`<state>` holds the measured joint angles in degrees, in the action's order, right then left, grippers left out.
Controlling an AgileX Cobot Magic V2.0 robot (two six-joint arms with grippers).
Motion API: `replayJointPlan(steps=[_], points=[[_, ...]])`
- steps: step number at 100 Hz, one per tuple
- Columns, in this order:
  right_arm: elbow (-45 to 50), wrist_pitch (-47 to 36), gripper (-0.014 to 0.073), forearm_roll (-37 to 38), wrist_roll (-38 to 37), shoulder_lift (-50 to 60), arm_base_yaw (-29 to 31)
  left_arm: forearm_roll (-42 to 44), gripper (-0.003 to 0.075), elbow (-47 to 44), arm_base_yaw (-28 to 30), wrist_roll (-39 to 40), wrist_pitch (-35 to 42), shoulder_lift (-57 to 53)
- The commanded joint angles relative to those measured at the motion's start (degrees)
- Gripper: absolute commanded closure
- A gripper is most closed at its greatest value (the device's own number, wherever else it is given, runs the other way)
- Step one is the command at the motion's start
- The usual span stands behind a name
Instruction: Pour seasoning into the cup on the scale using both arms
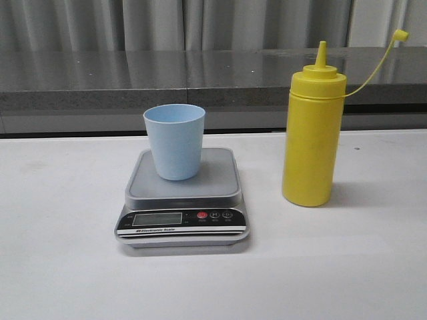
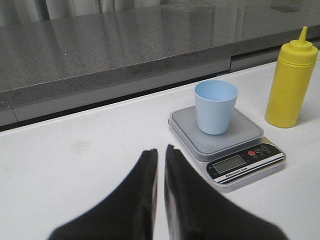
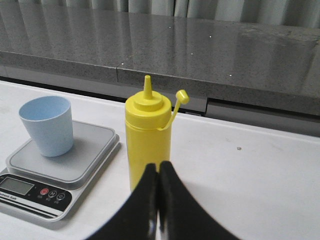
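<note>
A white worktop (image 1: 60, 267) fills the front view, running back to a grey stone ledge (image 1: 100, 80) along its far edge, with pale curtains (image 1: 167, 23) hanging behind that. The scale (image 1: 183, 199) lies flat near the middle of the worktop, a little toward the left edge, its black front panel turned to the near edge; the display looks blank and a red button sits beside two dark ones. The yellow bottle (image 1: 311, 137) stands upright on the worktop to the right of the scale, clearly apart from it, about level with the scale's platform from front to back and well short of the right edge; its pointed nozzle is uncovered and the small cap (image 1: 399, 35) hangs out to the right on a thin tether. The pale blue cup (image 1: 175, 141) stands upright on the grey platform, toward its far left part, mouth up; the inside looks empty. No arm shows in the front view. In the left wrist view the left gripper (image 2: 161, 160) hangs above bare worktop, well apart from the scale, its fingers almost together with only a thin slit between them and nothing held. In the right wrist view the right gripper (image 3: 158, 172) has its fingers pressed together, holding nothing, in front of the bottle's lower body; whether it touches the bottle cannot be told
</note>
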<state>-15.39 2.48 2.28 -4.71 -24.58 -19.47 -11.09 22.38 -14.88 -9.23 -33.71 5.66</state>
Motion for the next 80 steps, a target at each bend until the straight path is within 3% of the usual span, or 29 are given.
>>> replayJointPlan(steps=[1,25,64,80], points=[[-1.4,-1.0,0.0661,0.7,0.2,3.5,0.5,-0.5,0.0682,1.5,0.1,0.5,4.5,0.6],[-1.4,2.4,0.0661,3.6,0.7,10.1,0.5,-0.5,0.0682,1.5,0.1,0.5,4.5,0.6],[-1.4,2.9,0.0661,4.1,0.7,10.3,0.6,-0.5,0.0682,1.5,0.1,0.5,4.5,0.6],[0.8,-1.4,0.0661,4.1,0.7,11.0,2.5,-0.5,0.0682,1.5,0.1,0.5,4.5,0.6]])
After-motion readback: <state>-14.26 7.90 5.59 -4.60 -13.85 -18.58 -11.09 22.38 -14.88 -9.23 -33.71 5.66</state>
